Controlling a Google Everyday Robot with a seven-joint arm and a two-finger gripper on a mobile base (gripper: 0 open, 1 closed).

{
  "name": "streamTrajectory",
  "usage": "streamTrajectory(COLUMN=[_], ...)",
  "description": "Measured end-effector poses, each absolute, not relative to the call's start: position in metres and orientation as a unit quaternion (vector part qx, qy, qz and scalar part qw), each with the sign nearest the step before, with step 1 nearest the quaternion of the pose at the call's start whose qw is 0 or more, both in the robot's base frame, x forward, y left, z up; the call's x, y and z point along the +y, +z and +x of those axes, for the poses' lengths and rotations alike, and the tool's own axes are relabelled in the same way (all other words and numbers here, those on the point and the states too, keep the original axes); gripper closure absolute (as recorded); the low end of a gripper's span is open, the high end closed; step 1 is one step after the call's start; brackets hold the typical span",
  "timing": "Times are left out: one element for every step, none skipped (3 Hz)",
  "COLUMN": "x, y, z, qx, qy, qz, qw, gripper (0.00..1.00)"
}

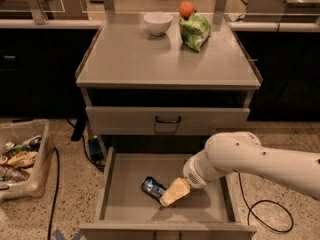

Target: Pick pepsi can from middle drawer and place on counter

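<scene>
The pepsi can [152, 186] is small and blue with silver ends. It lies on its side on the floor of the open middle drawer [125, 199], a little left of its centre. My gripper [171, 194] reaches down into the drawer from the right on a white arm. Its pale yellow fingers [175, 190] are right at the can's right end and seem to touch it. The grey counter [140, 59] is the cabinet top above.
On the counter stand a white bowl [157, 22], a green crinkled bag [194, 30] and an orange fruit [186, 8] at the back. A closed drawer with a dark handle [167, 119] sits above the open one. A clear bin of trash [20, 159] is on the floor to the left. A black cable [265, 209] lies to the right.
</scene>
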State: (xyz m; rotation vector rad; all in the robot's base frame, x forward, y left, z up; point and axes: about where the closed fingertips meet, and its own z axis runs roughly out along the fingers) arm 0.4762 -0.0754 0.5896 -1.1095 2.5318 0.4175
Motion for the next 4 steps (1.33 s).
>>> streamTrajectory(x=[-0.075, -0.076, -0.067, -0.047], y=[0.589, 0.579, 0.540, 0.494], z=[0.476, 0.473, 0.472, 0.480], qx=[0.892, 0.898, 0.905, 0.912], qy=[0.147, 0.158, 0.164, 0.157], qz=[-0.391, -0.372, -0.357, -0.343], qw=[0.172, 0.171, 0.162, 0.161], gripper=[0.00, 0.00, 0.00, 0.00])
